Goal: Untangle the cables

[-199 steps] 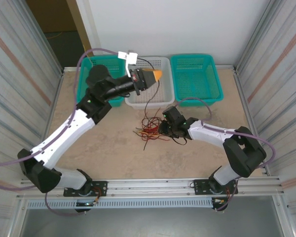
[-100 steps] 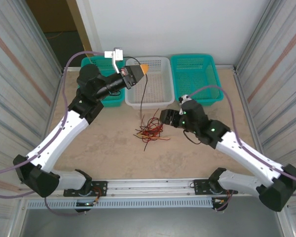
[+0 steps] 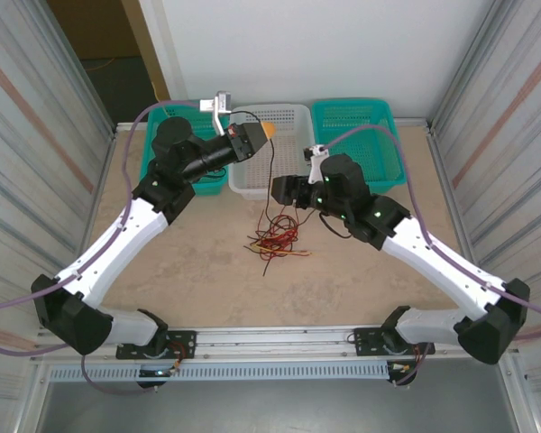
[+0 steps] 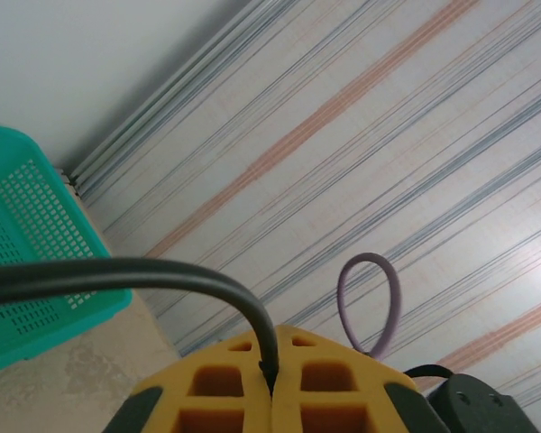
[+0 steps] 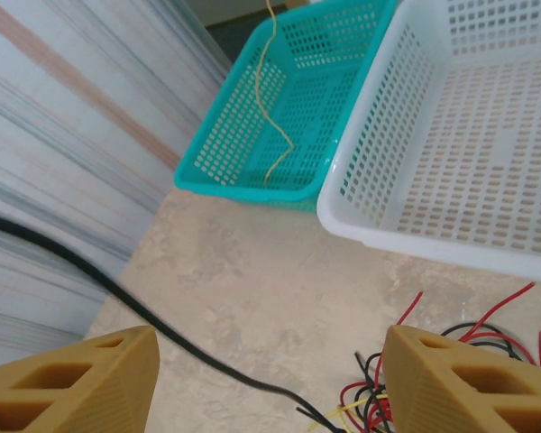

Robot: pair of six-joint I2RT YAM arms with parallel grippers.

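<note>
Since 1 second ago, the right gripper point(image 3: 278, 189) has been lifted off the cables point(image 3: 275, 242) and carried toward the white basket point(image 3: 293, 106). Its jaws are seen apart, and nothing is held. The left gripper point(image 3: 269, 131) is clamped on 1 black cable point(image 3: 272, 171) above that basket. The tangle is left on the table point(image 3: 198, 262). 3 baskets are counted: 1 white and 2 teal. 1 yellow cable point(image 5: 272, 117) is seen in the left teal basket point(image 5: 252, 191).

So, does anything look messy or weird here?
Yes. A knot of red, black and yellow cables lies heaped on the table in front of the white basket. One black cable runs up to the shut left claw, and a lone yellow wire trails into the teal basket.
</note>
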